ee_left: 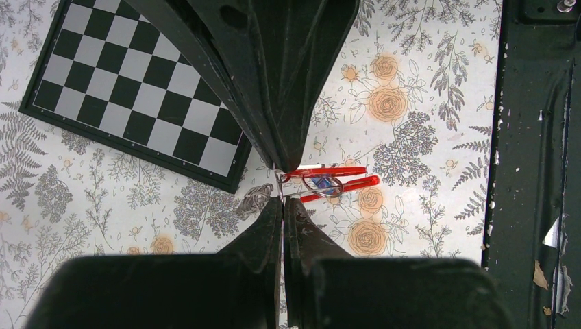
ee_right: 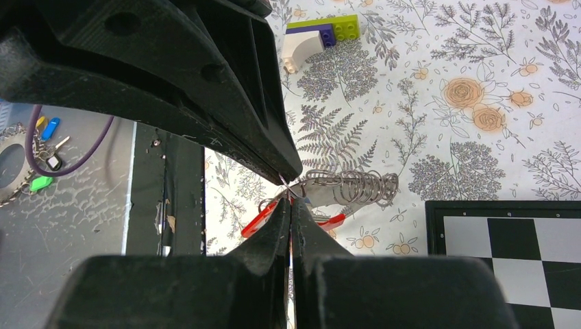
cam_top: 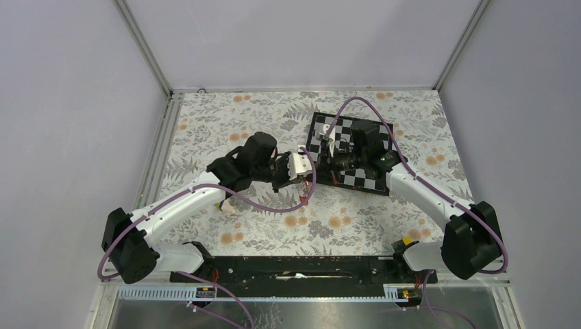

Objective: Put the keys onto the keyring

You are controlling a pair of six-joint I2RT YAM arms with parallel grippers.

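Observation:
Both arms meet above the middle of the table. My left gripper (cam_top: 310,164) (ee_left: 282,200) and my right gripper (cam_top: 323,162) (ee_right: 290,203) are shut tip to tip, each pinching thin wire of the metal keyring (ee_left: 323,185) (ee_right: 349,185). In the right wrist view the keyring looks like a coil of several wire loops. Red key tags (ee_left: 327,171) (ee_right: 259,218) hang from it, with a blue tag (ee_left: 322,184) inside the loop. The key blades are too small to make out. The bunch hangs above the flowered cloth.
A black-and-white chessboard (cam_top: 353,154) (ee_left: 137,89) (ee_right: 507,253) lies under the right arm. A yellow-green, purple and white block (ee_right: 318,38) sits under the left forearm. A black base rail (cam_top: 301,267) (ee_left: 534,137) runs along the near edge. Purple cables loop off both arms.

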